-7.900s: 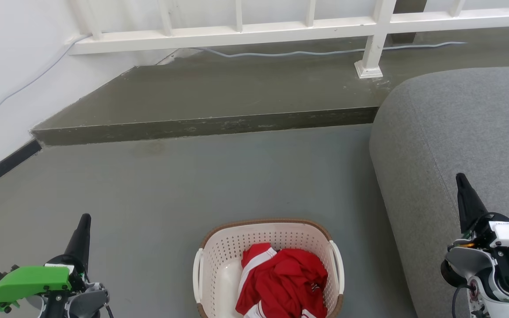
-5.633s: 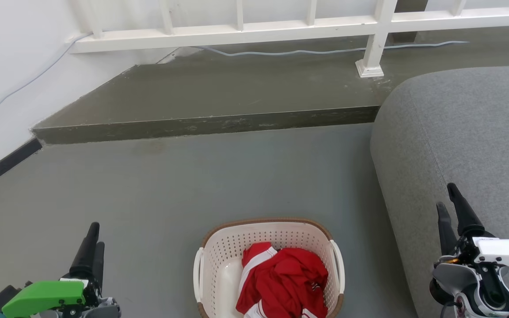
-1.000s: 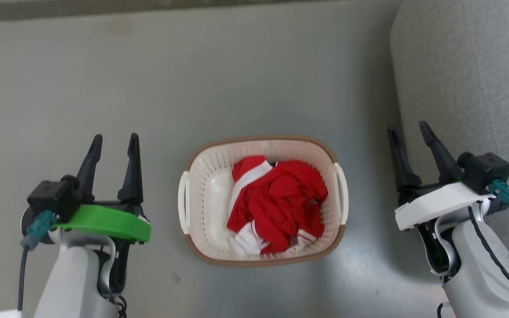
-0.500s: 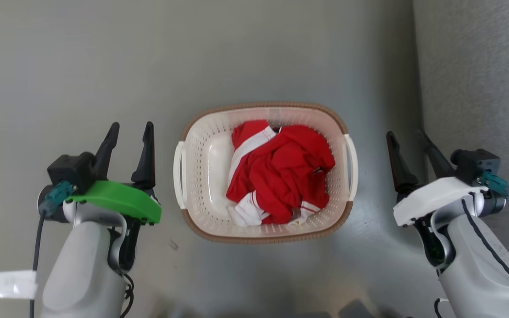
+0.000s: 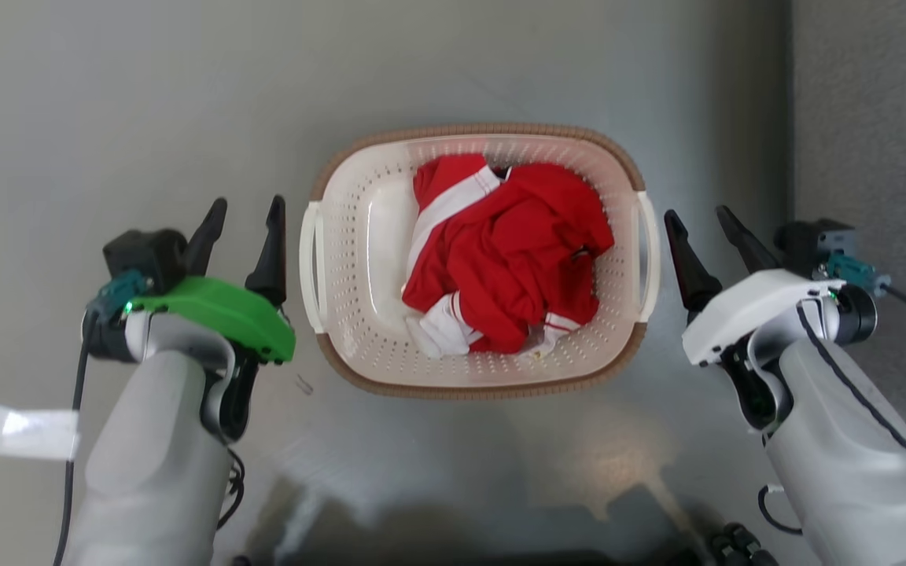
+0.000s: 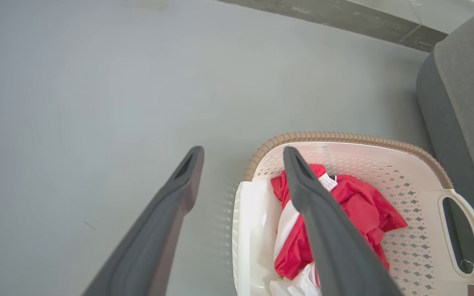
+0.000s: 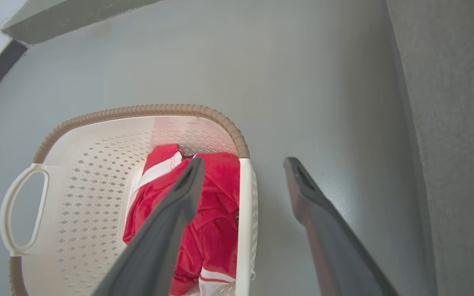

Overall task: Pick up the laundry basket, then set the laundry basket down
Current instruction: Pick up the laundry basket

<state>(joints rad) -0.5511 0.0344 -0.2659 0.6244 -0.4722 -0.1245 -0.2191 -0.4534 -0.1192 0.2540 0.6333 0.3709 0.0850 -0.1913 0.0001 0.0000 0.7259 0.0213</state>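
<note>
The robot's head has bent down more, so the head view now looks straight down on the laundry basket [image 5: 476,391]. That is the camera moving. The basket itself sits flat on the grey floor [image 5: 146,94], at 12 o'clock from the robot, with red clothes [image 5: 516,244] inside. A grey sofa [image 5: 870,118] is off at 3 o'clock.

The real change is in the arms. Both have come in closer to the basket than a moment ago. The left gripper [image 5: 248,206] is at the basket's 9 o'clock, just beside the left handle [image 5: 309,267]. The right gripper [image 5: 697,214] is at its 3 o'clock, just beside the right handle [image 5: 650,259]. Neither one touches the basket yet.

Both pincers are wide open and hold nothing. In each wrist view, the near edge of the basket shows between the two dark fingers, so each pincer looks lined up with its side.

I think the reaching is almost done. Next, the pincers likely need to go down and close on the handles. The lift has not started.
</note>
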